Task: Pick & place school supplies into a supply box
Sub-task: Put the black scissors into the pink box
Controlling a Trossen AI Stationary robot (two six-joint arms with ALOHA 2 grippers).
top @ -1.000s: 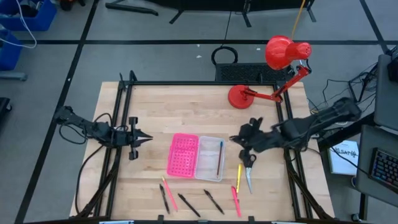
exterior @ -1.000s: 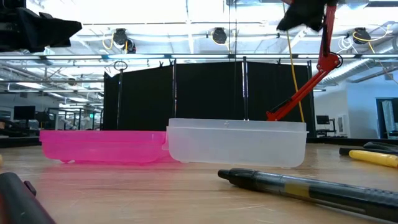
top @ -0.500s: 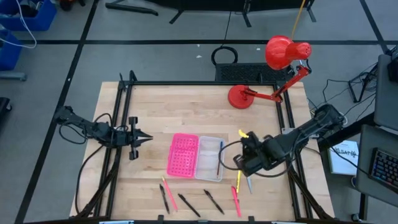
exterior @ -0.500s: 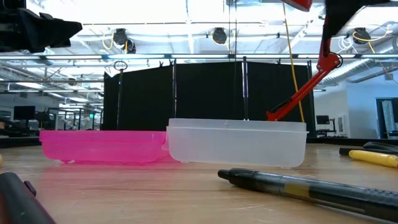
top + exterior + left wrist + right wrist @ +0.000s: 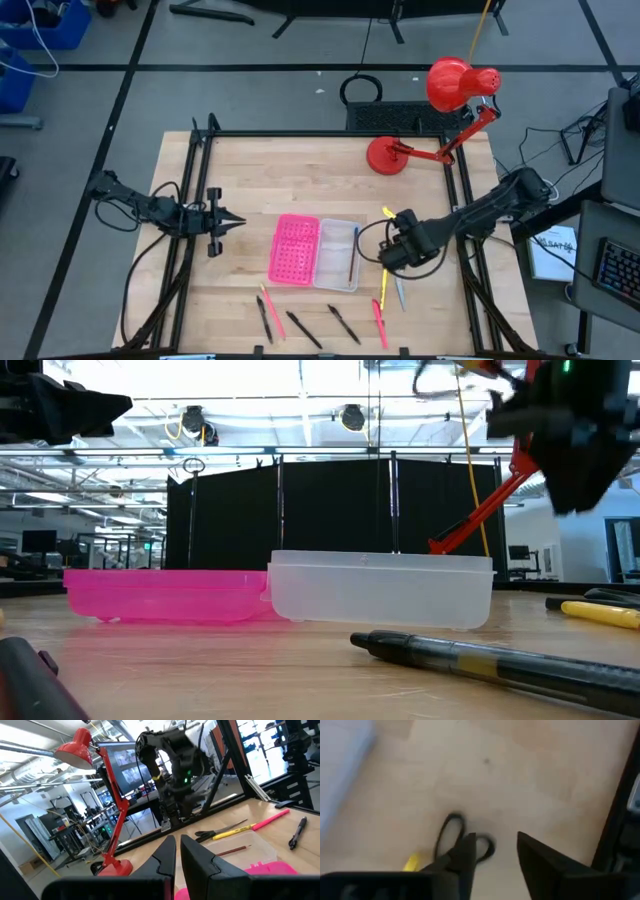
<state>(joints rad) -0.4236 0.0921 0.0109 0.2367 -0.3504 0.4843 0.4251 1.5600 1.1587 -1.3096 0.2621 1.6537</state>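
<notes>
The supply box lies open mid-table, its pink lid point(image 5: 293, 250) beside its clear half point(image 5: 338, 255), which holds a brown pencil point(image 5: 354, 250). Black-handled scissors point(image 5: 452, 832) and a yellow pencil point(image 5: 383, 288) lie to the box's right. Several pens point(image 5: 300, 328) lie near the front edge. My right gripper point(image 5: 497, 855) hovers open just above the scissors' handles, fingers pointing down and touching nothing. In the low view it point(image 5: 580, 460) hangs clear of the table. My left gripper point(image 5: 225, 222) waits shut, left of the box.
A red desk lamp point(image 5: 440, 110) stands at the table's far right. A black pen point(image 5: 480, 660) lies close to the low camera. Black frame rails point(image 5: 190, 240) run along the table's left and right sides. Bare wood shows between the lamp and the box.
My right gripper has moved toward the table's near edge and come down over the scissors' handles. The scissors and pens lie where they were.
</notes>
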